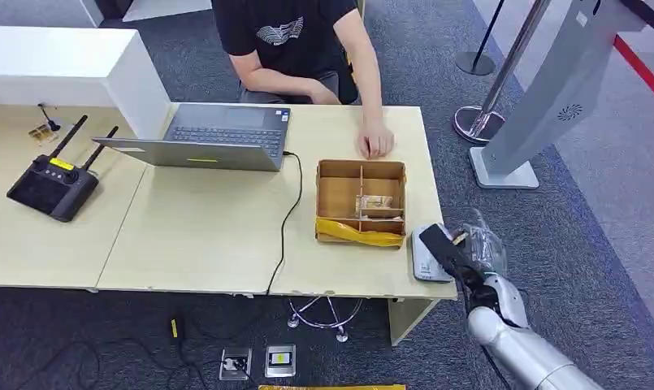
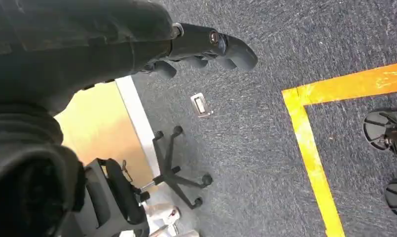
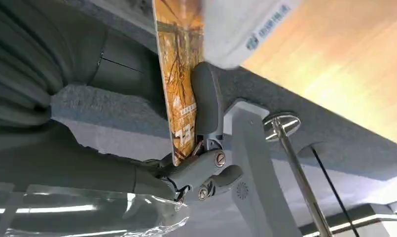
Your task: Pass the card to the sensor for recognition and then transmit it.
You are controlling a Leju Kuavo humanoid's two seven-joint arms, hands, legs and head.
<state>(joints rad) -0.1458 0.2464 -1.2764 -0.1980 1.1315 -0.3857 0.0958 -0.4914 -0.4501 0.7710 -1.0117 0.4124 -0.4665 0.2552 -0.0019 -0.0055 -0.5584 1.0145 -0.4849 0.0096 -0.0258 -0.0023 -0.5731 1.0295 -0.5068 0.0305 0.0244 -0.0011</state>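
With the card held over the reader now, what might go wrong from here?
The right hand pinches the card near one end only, so it may slip or twist. The sensor sits at the table's corner edge; a push could slide it off. The person's hand rests beside the cardboard box, close to the handover path.

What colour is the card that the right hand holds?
Orange-yellow with a dark printed pattern; the card shows best in the right wrist view.
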